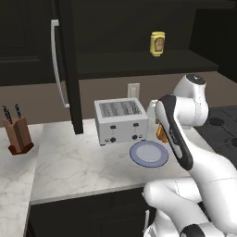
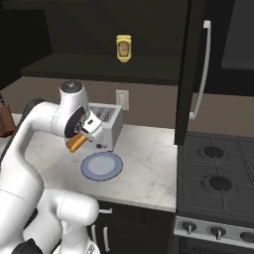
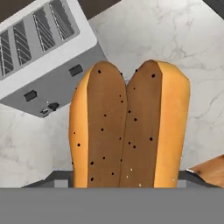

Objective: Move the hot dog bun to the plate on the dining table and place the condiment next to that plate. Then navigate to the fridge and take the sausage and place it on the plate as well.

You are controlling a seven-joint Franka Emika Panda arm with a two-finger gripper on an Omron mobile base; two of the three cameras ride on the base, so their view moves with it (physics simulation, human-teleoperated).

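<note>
My gripper (image 2: pixel 82 138) is shut on the hot dog bun (image 2: pixel 76 144), a tan-orange split roll held in the air above the marble counter, just in front of the toaster. In the hand view the bun (image 3: pixel 129 127) stands tall between the fingers and hides their tips. From the left base view only an orange sliver of the bun (image 1: pixel 162 134) shows behind my forearm. The condiment (image 1: pixel 157 44) (image 2: pixel 123 48), a squat yellow bottle, stands on a dark shelf above the counter. The plate, dining table, fridge and sausage are out of view.
A silver toaster (image 1: pixel 121 121) (image 2: pixel 108 123) sits against the wall, with a plain blue-grey plate (image 1: pixel 149 153) (image 2: pixel 101 165) in front of it. A knife block (image 1: pixel 17 134) stands at the left, a black stove (image 2: pixel 218 183) at the right. A tall dark door with a long handle (image 1: pixel 57 65) hangs open above the counter.
</note>
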